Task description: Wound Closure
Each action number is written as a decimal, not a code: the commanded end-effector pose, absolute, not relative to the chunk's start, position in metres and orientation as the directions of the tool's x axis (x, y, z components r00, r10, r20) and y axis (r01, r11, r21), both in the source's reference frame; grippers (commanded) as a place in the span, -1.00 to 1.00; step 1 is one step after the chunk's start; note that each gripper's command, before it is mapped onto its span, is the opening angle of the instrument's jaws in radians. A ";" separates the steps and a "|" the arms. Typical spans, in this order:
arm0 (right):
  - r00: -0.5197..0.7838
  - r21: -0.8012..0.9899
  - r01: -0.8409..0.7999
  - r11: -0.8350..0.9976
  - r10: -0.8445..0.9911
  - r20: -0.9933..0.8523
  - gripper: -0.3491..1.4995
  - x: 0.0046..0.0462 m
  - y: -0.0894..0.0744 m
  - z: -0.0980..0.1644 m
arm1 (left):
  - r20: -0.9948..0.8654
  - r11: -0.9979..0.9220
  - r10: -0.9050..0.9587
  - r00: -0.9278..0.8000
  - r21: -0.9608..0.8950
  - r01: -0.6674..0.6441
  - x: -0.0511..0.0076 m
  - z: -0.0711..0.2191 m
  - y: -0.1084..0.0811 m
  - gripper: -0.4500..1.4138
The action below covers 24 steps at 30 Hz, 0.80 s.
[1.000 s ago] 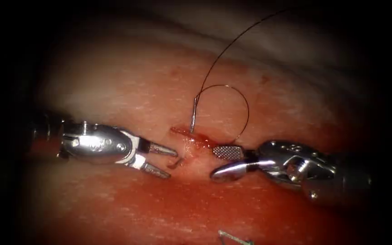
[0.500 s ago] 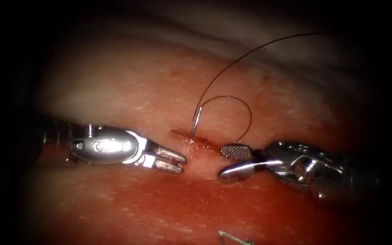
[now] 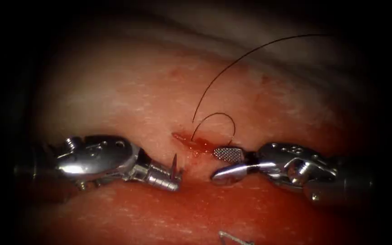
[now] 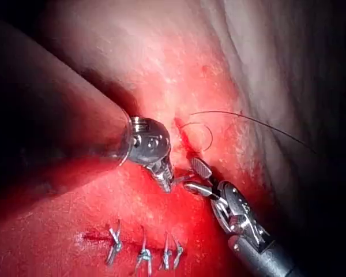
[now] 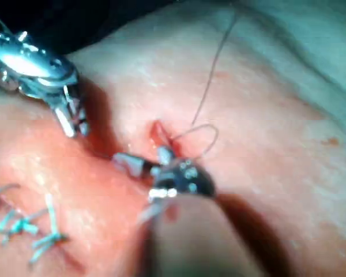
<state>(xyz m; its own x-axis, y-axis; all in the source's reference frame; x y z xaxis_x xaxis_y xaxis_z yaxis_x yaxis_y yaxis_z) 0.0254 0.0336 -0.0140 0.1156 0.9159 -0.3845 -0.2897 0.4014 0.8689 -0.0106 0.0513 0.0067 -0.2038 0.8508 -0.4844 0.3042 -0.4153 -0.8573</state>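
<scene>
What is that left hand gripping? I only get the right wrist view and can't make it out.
Observer: In the endoscope view, the left hand is shut on the needle near its point, left of the cut. The rest of the needle sits in the tissue.
Operator: And the right hand?
Observer: The endoscope view shows the right hand open and holding nothing, right of the cut.
Operator: How many stitches are in already?
Observer: The left wrist view shows a row of about four finished stitches.
</scene>
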 end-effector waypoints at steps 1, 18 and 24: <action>0.114 0.872 -0.287 0.397 0.918 -0.380 0.62 0.0263 0.033 -0.014 | -0.481 -0.408 0.853 -0.202 -0.857 0.315 -0.0111 0.007 0.051 -0.89; 0.134 0.728 -0.373 0.576 0.810 -0.572 0.56 0.0310 0.034 -0.014 | -0.892 -0.893 0.446 -0.078 -0.449 0.034 -0.0069 -0.002 0.057 -0.89; 0.103 0.691 -0.479 0.542 0.816 -0.568 0.56 0.0310 0.034 -0.013 | -0.906 -0.906 0.419 -0.061 -0.421 0.041 -0.0058 -0.003 0.057 -0.89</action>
<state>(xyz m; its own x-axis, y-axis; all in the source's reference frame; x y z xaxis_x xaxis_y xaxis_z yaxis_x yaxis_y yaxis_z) 0.0302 0.0346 -0.0135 0.1023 0.8188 -0.5648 -0.4952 0.5344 0.6850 -0.0052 0.0579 -0.0038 -0.0583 0.4128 -0.9090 0.0438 -0.9086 -0.4154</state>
